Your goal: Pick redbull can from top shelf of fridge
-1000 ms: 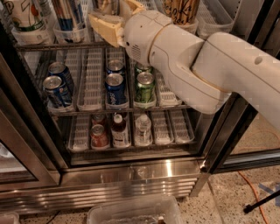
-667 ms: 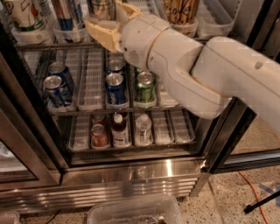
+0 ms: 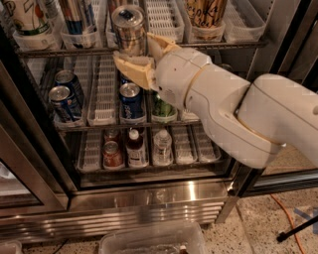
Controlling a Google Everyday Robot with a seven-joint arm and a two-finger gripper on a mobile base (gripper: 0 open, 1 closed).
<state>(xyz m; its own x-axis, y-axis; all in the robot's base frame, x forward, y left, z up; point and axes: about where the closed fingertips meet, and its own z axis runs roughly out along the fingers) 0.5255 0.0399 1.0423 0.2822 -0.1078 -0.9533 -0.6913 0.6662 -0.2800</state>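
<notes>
My gripper [image 3: 135, 49] is at the front of the top shelf [image 3: 218, 44] of the fridge [image 3: 149, 198]. Its tan fingers [image 3: 133, 67] are shut on a slim silver redbull can [image 3: 128, 30]: one finger sits low in front of it, the other on its right. The can's silver lid faces up and towards me. Another redbull can [image 3: 79, 15], with blue and silver stripes, stands in the lane to the left. My white arm [image 3: 238, 114] reaches in from the right and hides part of the middle rack.
A tall tan can [image 3: 204, 12] and a white cup [image 3: 27, 17] stand on the top shelf. Blue soda cans [image 3: 64, 101] and a green can [image 3: 161, 109] are on the middle rack, bottles [image 3: 135, 146] below. The dark door frame [image 3: 25, 149] is at left. A plastic bin [image 3: 149, 240] is on the floor.
The gripper has moved down and a little right with the can. The can has come forward out of its lane, and its lid now shows.
</notes>
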